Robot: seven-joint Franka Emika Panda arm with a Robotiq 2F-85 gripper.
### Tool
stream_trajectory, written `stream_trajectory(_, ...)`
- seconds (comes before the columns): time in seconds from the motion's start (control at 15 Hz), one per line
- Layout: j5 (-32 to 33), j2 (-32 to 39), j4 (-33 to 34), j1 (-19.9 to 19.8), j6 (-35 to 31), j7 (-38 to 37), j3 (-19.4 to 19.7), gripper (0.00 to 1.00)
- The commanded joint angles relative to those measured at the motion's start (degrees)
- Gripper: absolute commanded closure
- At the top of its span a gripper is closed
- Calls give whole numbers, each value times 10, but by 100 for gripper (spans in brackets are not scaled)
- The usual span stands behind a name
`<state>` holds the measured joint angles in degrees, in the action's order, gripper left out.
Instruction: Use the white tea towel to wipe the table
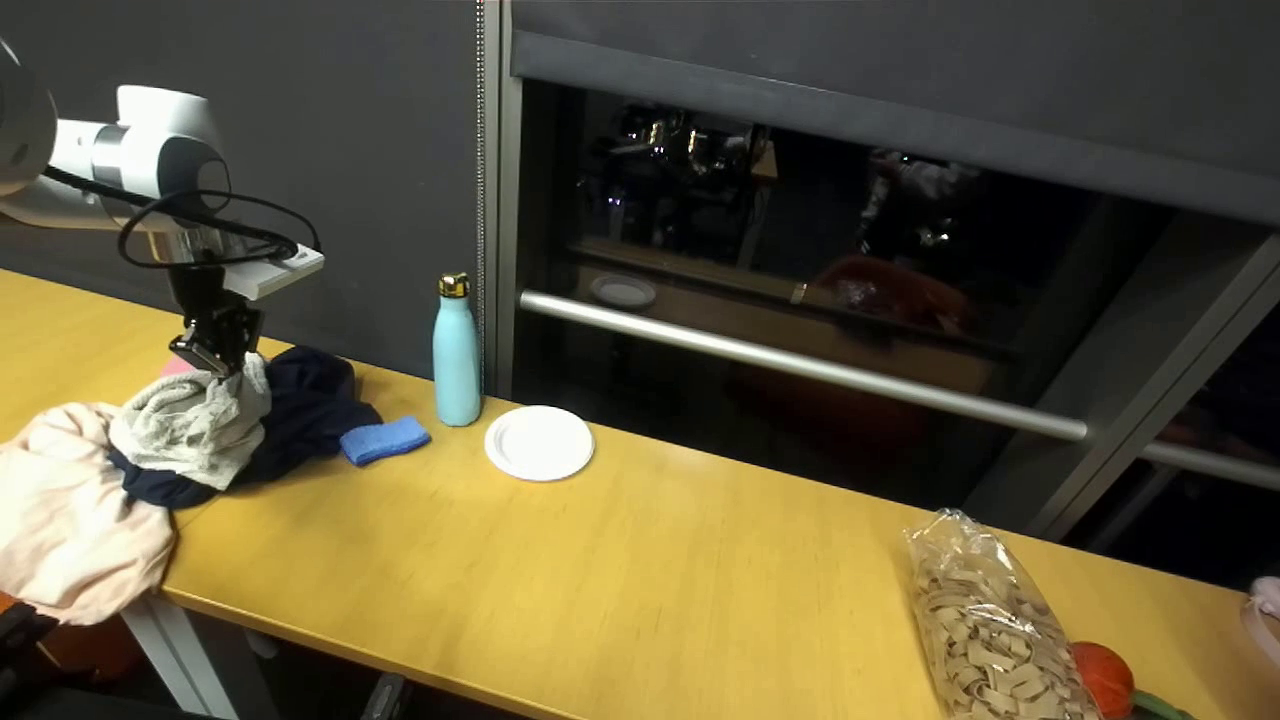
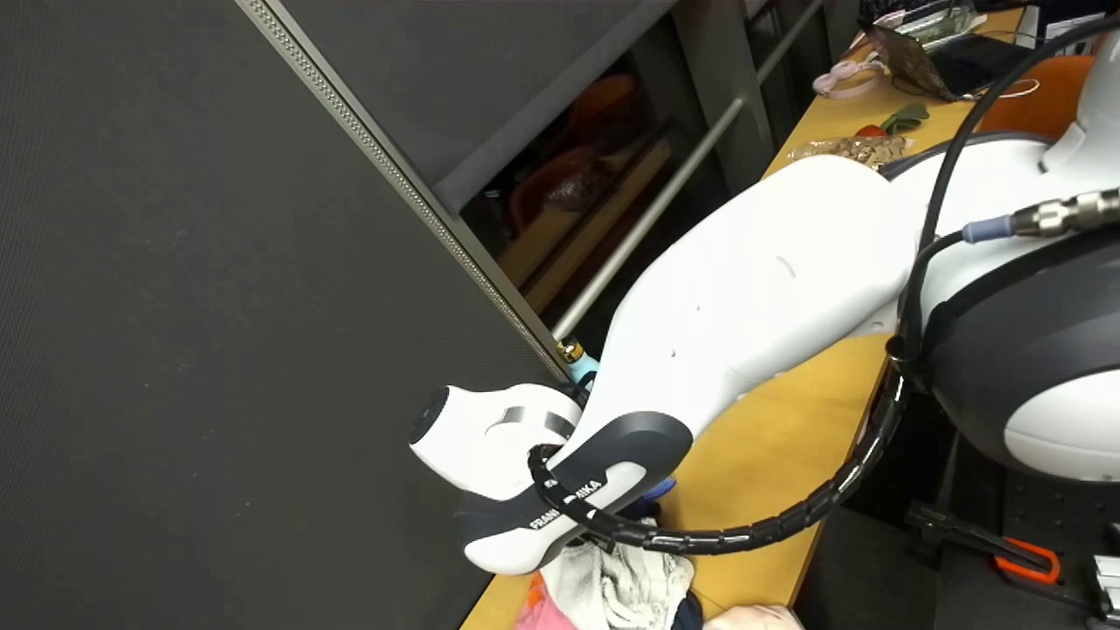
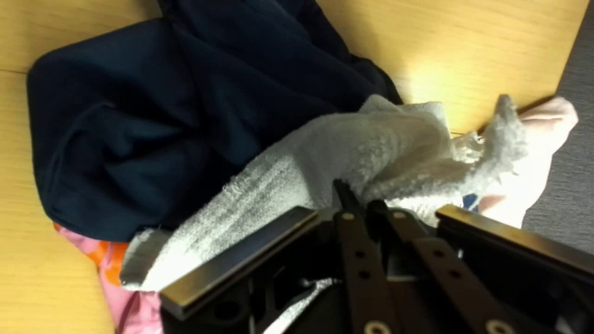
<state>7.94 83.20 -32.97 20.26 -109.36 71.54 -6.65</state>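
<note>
Towel (image 1: 188, 428) lies rumpled on the navy cloth (image 1: 318, 400), beside the peach cloth (image 1: 75, 520), and the tool (image 3: 361, 197) points down into it with its fingers (image 3: 347, 197) nearly together, a fold seemingly nipped between the tips. From where I stand, I'd judge the grasp to be the step in hand, with the wiping not yet done. Next calls for lifting it without dragging the navy cloth along, carrying it clear of the bottle (image 1: 457, 360) and the plate (image 1: 540, 443), then sweeping it across the table (image 1: 650, 580).
</note>
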Motion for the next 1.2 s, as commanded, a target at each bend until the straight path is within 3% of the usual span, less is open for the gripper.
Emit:
stream_trajectory(0.0, -2, -10, 29, -13, 41, -17, 7, 100)
stream_trajectory(0.2, -4, -35, 37, -28, 83, -43, 12, 99)
stream_trajectory(0.27, -6, -20, 88, -30, 126, -48, 16, 99)
stream_trajectory(0.4, -8, -36, 108, -43, 186, -57, 20, 99)
stream_trajectory(0.47, -8, -79, 57, -55, 189, -61, 23, 99)
stream_trajectory(0.67, -1, -109, 61, -77, 258, -64, 39, 99)
stream_trajectory(1.13, 24, -137, 49, -117, 334, -78, 90, 99)
